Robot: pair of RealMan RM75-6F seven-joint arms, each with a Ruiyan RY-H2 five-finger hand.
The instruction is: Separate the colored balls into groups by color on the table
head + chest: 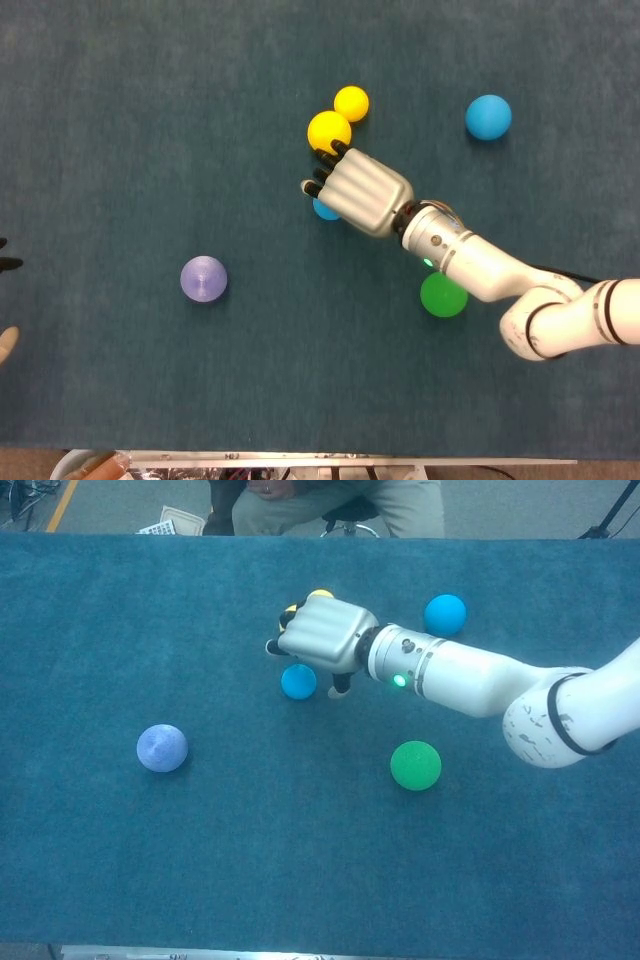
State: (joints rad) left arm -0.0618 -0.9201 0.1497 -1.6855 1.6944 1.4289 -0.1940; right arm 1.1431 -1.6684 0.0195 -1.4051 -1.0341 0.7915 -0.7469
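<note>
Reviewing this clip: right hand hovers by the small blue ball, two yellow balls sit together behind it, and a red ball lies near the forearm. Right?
Not quite. The ball near the forearm is a green ball, not red; the head view shows it. The right hand, small blue ball and two yellow balls are as described.

Balls partly hidden by the robot's right hand

The white right hand (362, 192) covers most of a small blue ball (324, 209) beneath it; in the chest view it hides nearly all of a yellow ball (320, 595) behind it.

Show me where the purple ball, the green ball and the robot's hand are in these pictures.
purple ball (203, 278): head view, middle of the ball.
green ball (415, 765): chest view, middle of the ball.
right hand (322, 635): chest view, on the back of the hand, above the small blue ball.
</note>
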